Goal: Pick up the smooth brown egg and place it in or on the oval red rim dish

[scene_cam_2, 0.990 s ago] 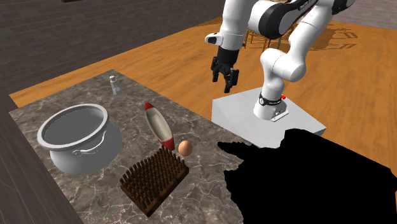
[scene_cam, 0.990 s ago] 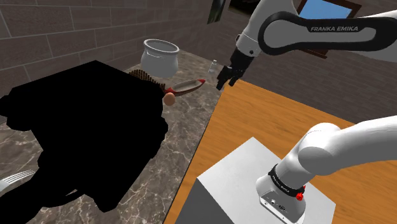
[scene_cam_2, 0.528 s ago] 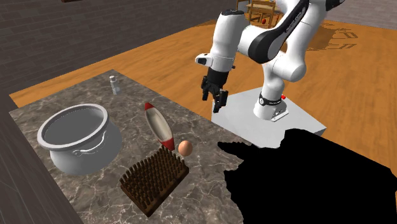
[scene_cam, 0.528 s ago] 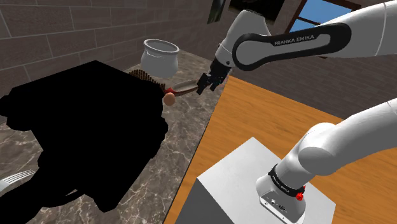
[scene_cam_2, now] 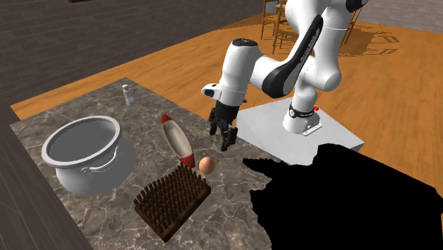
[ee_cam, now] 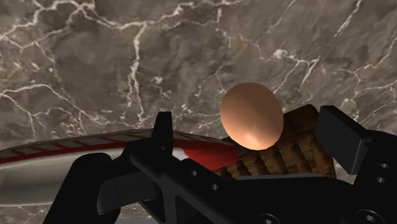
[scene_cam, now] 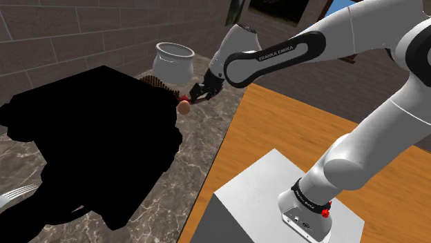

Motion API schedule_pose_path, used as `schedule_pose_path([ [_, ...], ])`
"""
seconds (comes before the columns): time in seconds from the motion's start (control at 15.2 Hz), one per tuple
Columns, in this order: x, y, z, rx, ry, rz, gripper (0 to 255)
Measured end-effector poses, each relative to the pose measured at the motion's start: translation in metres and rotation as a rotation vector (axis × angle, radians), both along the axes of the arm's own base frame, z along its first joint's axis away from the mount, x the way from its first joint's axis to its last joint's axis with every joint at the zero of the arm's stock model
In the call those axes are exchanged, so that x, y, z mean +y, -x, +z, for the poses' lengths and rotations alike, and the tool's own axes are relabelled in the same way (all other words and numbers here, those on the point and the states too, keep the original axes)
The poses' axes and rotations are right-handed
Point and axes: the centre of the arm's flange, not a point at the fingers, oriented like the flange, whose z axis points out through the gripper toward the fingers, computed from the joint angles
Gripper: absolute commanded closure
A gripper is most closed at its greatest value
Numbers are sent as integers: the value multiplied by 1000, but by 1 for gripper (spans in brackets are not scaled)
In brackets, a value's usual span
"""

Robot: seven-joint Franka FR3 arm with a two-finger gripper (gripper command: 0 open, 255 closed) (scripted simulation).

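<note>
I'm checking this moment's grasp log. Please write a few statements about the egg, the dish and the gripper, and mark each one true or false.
1. The brown egg lies on the marble counter, not in the red-rimmed dish. True.
2. The gripper is shut on the egg. False: in the wrist view its fingers stand apart and do not touch the egg.
3. The egg sits inside the grey pot. False: it lies between the dish's red end and the brown brush.
4. The gripper hangs above the counter close to the egg. True.
</note>
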Motion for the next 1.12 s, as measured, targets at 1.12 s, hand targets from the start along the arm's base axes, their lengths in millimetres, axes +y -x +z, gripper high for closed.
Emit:
schedule_pose_path([
  [1.12,29,-51,-66,-44,-19,2,0],
])
